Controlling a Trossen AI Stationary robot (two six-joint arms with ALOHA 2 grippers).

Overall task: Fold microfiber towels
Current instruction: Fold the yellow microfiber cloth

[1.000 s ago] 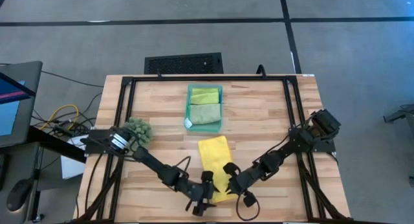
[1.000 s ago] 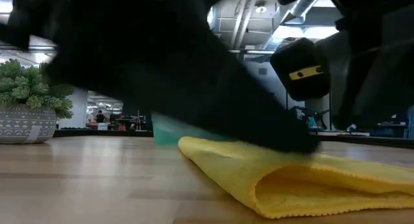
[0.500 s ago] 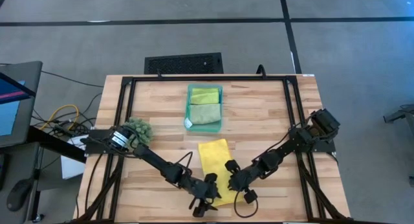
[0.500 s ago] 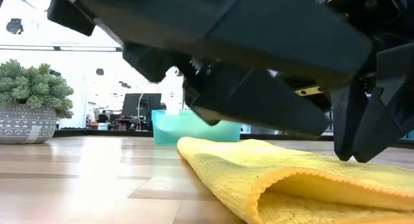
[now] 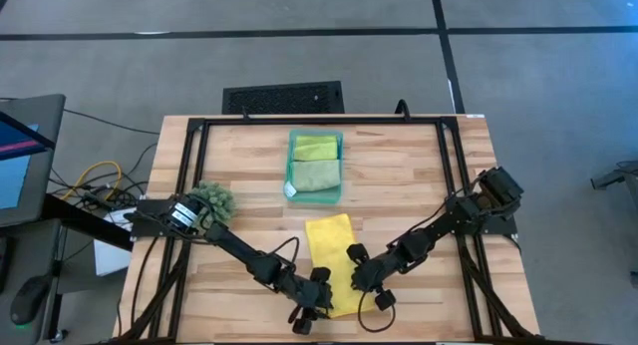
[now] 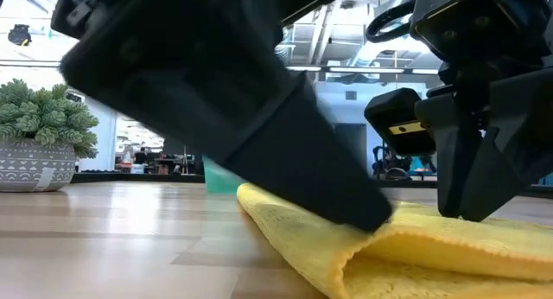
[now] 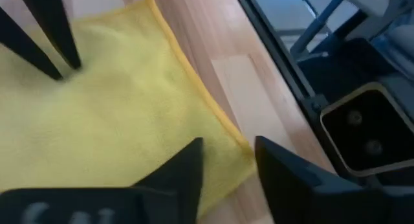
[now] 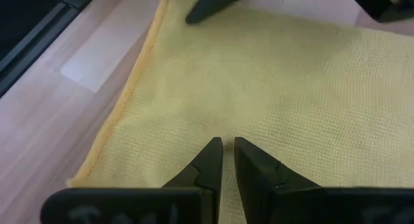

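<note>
High view: both tools meet on the yellow towel (image 5: 330, 245)'s near end; grips unclear.

Both arms matte black, jointed links w/ thin black cables looping alongside. Left gripper (image 7: 228, 160) and right gripper (image 8: 228, 156): dark wedge fingers, pointed tips. Yellow sticker w/ two dots on a black housing, low view.

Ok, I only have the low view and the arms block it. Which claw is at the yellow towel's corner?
Observer: The left claw, fingers apart astride the yellow towel's near edge.
Operator: And the right one?
Observer: The right claw points down onto the towel, inward of its edge.
Operator: What's in the tray?
Observer: The teal tray holds a lime green towel and a sage green towel, both folded.
</note>
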